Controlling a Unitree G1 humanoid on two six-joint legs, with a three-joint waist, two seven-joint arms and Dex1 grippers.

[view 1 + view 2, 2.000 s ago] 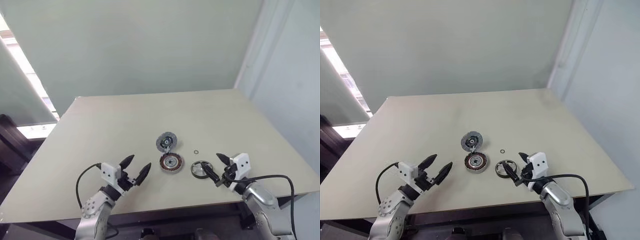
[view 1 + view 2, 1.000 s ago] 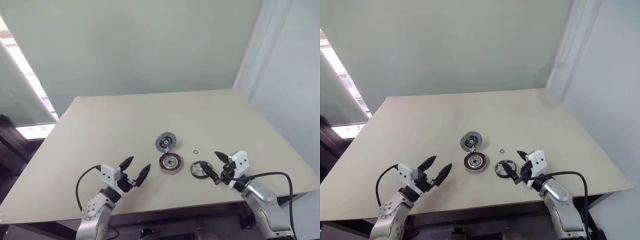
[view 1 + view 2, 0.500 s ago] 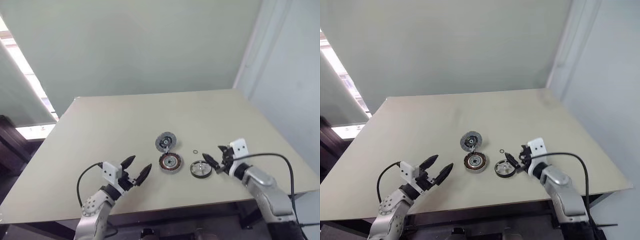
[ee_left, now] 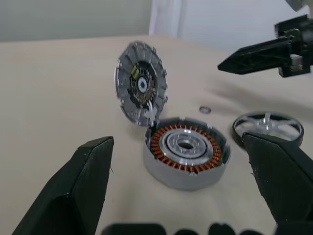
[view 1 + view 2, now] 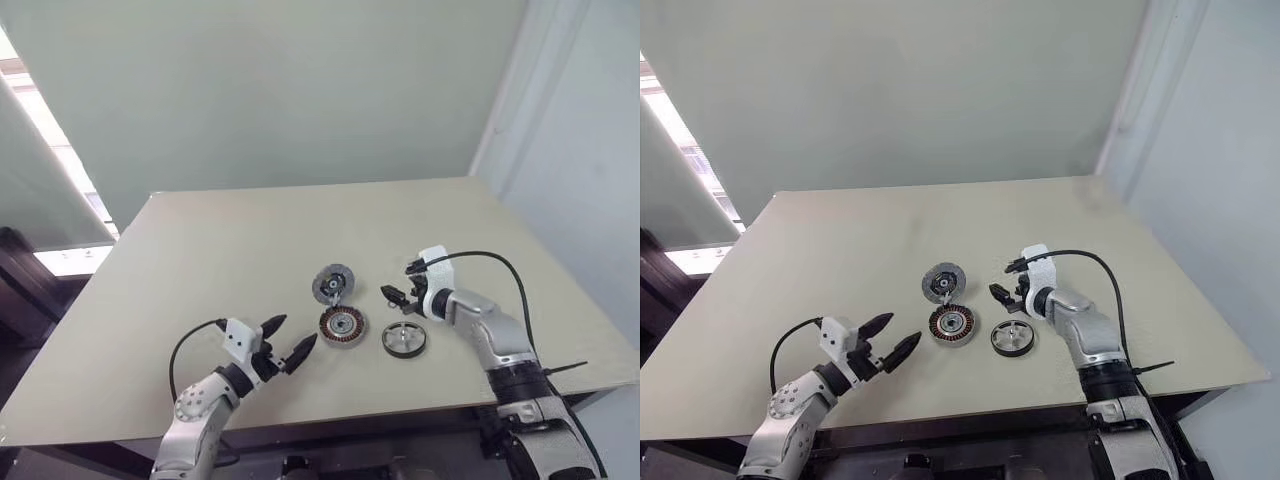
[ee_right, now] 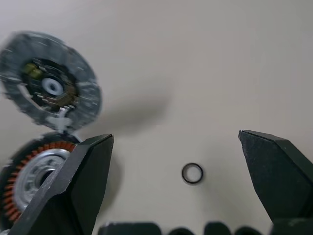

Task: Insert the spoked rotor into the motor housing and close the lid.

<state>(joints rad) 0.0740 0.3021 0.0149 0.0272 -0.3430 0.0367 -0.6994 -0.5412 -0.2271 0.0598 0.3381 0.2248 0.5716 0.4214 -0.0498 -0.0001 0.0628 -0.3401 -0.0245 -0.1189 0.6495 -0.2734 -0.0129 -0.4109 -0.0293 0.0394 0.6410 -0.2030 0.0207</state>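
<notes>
Left eye view showed a beige table (image 5: 200,260) with four small parts grouped near its front edge and a robot arm at each side. The biggest change was in the right arm: a second earlier the right gripper (image 5: 396,293) had sat just beside the spoked rotor (image 5: 403,340) near the table edge, and it had since swung forward and inward, so that it hung above the tiny washer ring (image 6: 192,173), with the rotor left behind it, untouched and flat on the table. Its two black fingers stood wide apart and held nothing. The left gripper (image 5: 289,342) had barely shifted; it waited with its fingers spread and empty, just beside the motor housing (image 5: 342,324), aimed across at it. The housing lay flat with its copper windings facing up and its middle bare. The lid (image 5: 332,284) stood tilted up at the housing's far rim, seemingly joined there by a small tab, though that joint was too small to be sure of. Judged from this, the rotor was not yet picked up, so neither insertion nor closing had begun.
</notes>
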